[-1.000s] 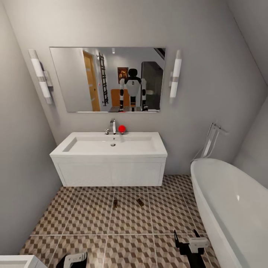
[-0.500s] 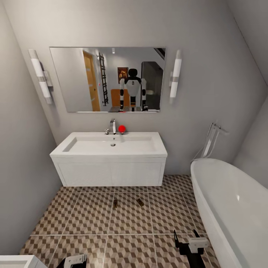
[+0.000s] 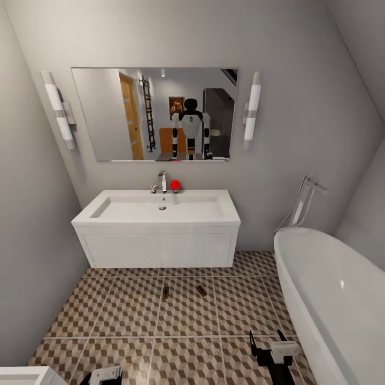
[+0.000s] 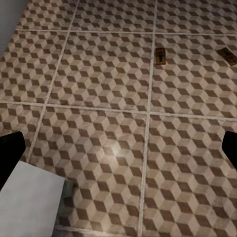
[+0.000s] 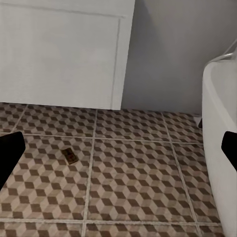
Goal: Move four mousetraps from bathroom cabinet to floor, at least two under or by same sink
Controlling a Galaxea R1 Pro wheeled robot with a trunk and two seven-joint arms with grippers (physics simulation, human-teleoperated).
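**Two mousetraps on the floor by the sink; both arms empty**

Presently, the head view shows two mousetraps lying flat on the patterned bathroom floor (image 3: 128, 315), in front of the white sink unit (image 3: 158, 248): one mousetrap (image 3: 166, 292) on a grout line, the second mousetrap (image 3: 201, 291) just beside it and turned at an angle. They are near the unit's front, not under it. The bathtub (image 3: 331, 299) stands at the right. The right gripper (image 3: 267, 342) hangs low over the tiles with its fingers apart and nothing between them. The left gripper (image 3: 107, 373) is cut off by the frame edge.

The left wrist view looks down on both traps, (image 4: 160, 56) and (image 4: 226, 56), well apart from the dark fingers (image 4: 9, 155), which are spread wide and hold nothing.

The right wrist view takes in one trap (image 5: 71, 156) on the tiles before the sink unit, with the fingers (image 5: 10, 153) apart and empty.

Judgement: the traps look light, stiff and thin. Lying flat, they offer little to grip, so the long edges of the board are the best hold, keeping clear of the wire.
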